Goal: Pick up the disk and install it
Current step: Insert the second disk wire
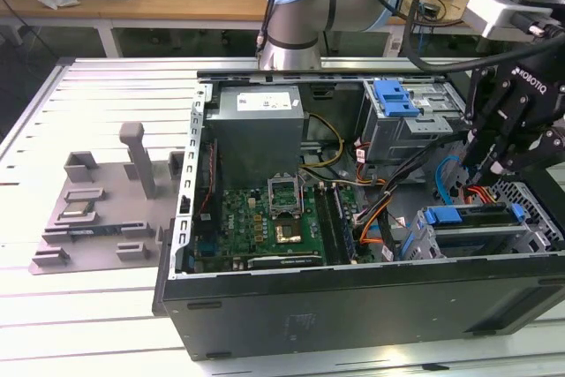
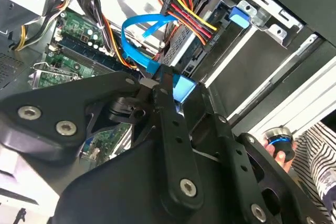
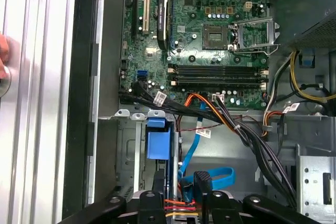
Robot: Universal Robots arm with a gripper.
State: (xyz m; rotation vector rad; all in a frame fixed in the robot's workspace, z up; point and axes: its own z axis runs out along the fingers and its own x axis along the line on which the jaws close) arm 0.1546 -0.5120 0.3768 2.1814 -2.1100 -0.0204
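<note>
Slatted aluminium desk (image 1: 106, 324) carries an open black computer case (image 1: 353, 306). At its 3 o'clock edge the black gripper (image 1: 494, 152) hovers above the blue-bracketed silver disk (image 1: 477, 218) in the drive cage; jaws are part open. Seating step appears underway.

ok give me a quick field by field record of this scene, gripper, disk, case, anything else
gripper: black gripper low inside the open computer case, at the drive cage on the exterior view's right
disk: blue-bracketed disk sits in that cage, right below the gripper
cables: blue data cable and red-yellow power leads near the cage
motherboard: green motherboard exposed, CPU socket open
outside case: grey fixture tray on the table at the exterior view's left
person: a hand in the second wrist view
</note>
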